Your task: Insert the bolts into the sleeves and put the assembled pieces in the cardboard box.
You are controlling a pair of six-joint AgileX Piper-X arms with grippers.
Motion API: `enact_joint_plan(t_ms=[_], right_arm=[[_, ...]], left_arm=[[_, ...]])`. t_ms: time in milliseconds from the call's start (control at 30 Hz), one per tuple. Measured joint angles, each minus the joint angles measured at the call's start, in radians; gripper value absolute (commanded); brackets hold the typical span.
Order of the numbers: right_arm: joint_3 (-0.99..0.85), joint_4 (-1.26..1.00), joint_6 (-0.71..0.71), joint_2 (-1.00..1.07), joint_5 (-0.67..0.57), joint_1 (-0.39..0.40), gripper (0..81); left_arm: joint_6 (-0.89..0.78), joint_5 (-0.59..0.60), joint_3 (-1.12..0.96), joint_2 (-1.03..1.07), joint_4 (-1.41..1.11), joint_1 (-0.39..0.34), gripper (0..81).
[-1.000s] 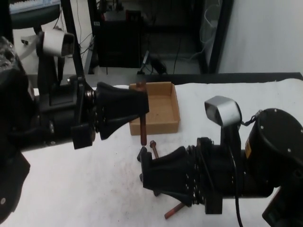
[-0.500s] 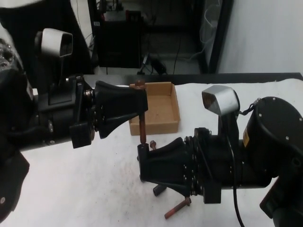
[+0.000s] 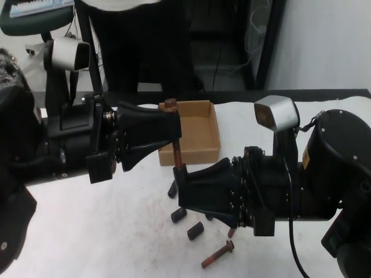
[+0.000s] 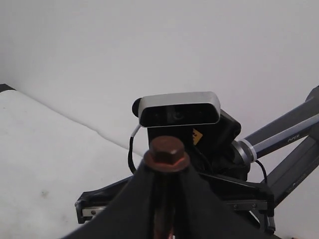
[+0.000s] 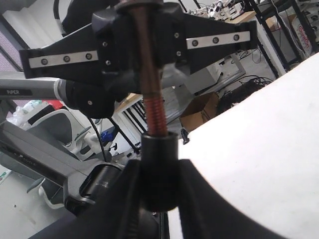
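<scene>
In the high view the left arm (image 3: 69,139) stretches level over the surface (image 3: 104,231), its jaws pinching a bolt (image 3: 175,152) upright, head up, by the cardboard box (image 3: 200,152). The right arm (image 3: 278,185) comes in low from the opposite side with its jaws under the bolt's lower end, near the loose sleeves (image 3: 178,215) and a spare bolt (image 3: 218,255). In the left wrist view the left jaws press on the shank just below the bolt's hexagonal head (image 4: 166,152). In the right wrist view the right jaws clamp a dark sleeve (image 5: 159,164) upright, the bolt's threaded end meeting its mouth from above.
</scene>
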Motion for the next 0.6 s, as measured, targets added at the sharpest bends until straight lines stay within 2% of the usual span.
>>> enact_joint_plan(t_ms=[233, 300, 367, 467, 533, 600], right_arm=[[0.0, 0.0, -0.02, 0.0, -0.011, 0.0, 0.8], [0.0, 0.0, -0.02, 0.0, -0.011, 0.0, 0.8], [-0.002, 0.0, -0.02, 0.0, -0.011, 0.0, 0.8], [-0.009, 0.0, -0.022, 0.0, -0.014, 0.0, 0.8], [-0.023, 0.0, -0.022, 0.0, -0.008, -0.003, 0.8], [-0.035, 0.0, -0.02, 0.0, 0.005, -0.005, 0.8]], left_arm=[[0.0, 0.011, 0.0, 0.0, 0.0, 0.0, 2.0], [0.0, 0.011, 0.0, 0.0, 0.0, 0.0, 8.7], [0.0, 0.02, 0.0, 0.0, 0.0, 0.0, 18.9], [-0.013, 0.063, 0.0, 0.0, 0.0, 0.0, 38.9], [-0.03, 0.072, 0.0, 0.0, 0.002, 0.0, 45.7], [-0.036, 0.078, 0.0, 0.0, 0.001, 0.0, 46.4]])
